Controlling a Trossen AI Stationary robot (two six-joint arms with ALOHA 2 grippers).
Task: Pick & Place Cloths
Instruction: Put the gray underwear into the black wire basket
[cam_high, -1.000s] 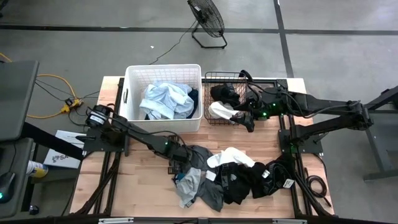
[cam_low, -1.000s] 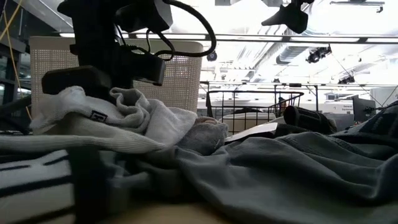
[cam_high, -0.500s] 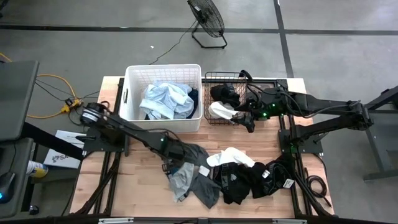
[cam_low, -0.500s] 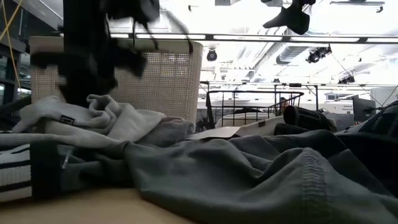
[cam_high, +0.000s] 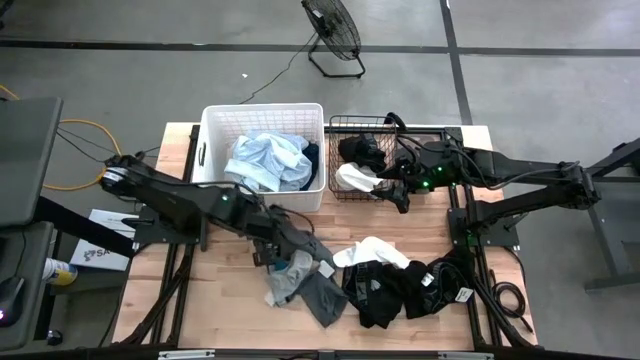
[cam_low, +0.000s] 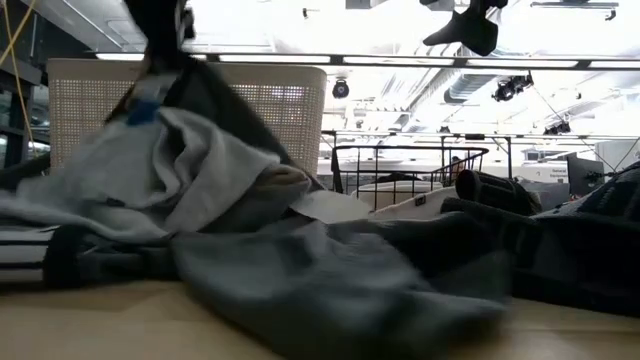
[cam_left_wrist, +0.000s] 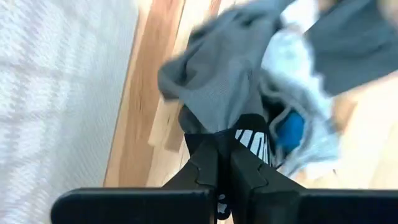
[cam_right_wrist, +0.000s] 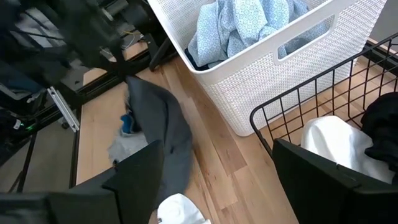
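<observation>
My left gripper (cam_high: 280, 254) is over the middle of the table, just in front of the white tub (cam_high: 210, 150), and is shut on a bundle of grey cloths (cam_high: 300, 285). The bundle also shows in the low view (cam_low: 230, 170) and in the right wrist view (cam_right_wrist: 158, 124). A white cloth (cam_high: 375, 250) and several black cloths (cam_high: 400, 290) lie in a pile on the table to its right. My right gripper (cam_right_wrist: 216, 149) is open and empty, above the near edge of the black wire basket (cam_high: 365, 128). My left gripper (cam_left_wrist: 225, 158) pinches the bundle's gathered top between its two fingers, at a black band with white letters (cam_left_wrist: 252, 137) and the grey cloth around it, several layers. The fingers come from above. The bundle hangs below them, slack, and its lower end (cam_high: 325, 305) lies on the table.
The tub holds light blue cloth (cam_high: 265, 160). The wire basket holds a black cloth (cam_high: 362, 150) and a white cloth (cam_high: 355, 178). Bare wood (cam_high: 220, 300) lies to the left of the bundle. Cables (cam_high: 500, 295) lie at the table's right edge.
My left gripper has gone up and a little toward the table's left edge, now shut on the grey bundle. The bundle's top has risen off the table and pulled away from the pile, while its lower end trails along the table.
</observation>
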